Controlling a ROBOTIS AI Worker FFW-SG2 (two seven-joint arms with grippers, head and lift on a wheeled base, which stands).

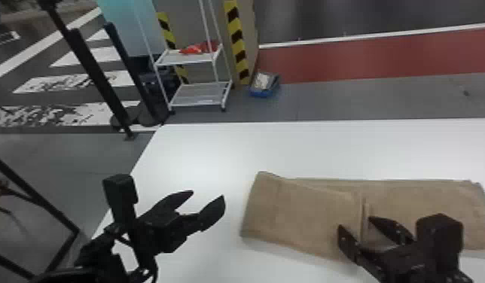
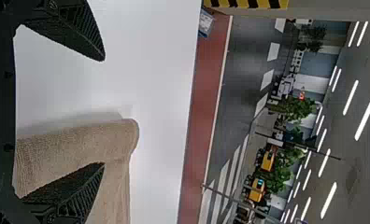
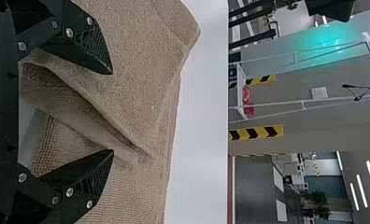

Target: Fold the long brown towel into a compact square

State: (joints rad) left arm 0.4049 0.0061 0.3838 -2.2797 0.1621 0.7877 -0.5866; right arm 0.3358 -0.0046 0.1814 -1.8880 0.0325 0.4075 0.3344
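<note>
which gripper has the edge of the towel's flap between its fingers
The right gripper: in the head view it is open, the flap's edge showing between its fingers. The left gripper, also open, is left of the towel.

Black arms, round silver screws.

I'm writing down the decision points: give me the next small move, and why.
Probably close the right gripper on the folded-over flap of the brown towel: its open fingers stand on either side of the flap's edge, which gapes above the layer beneath.
</note>
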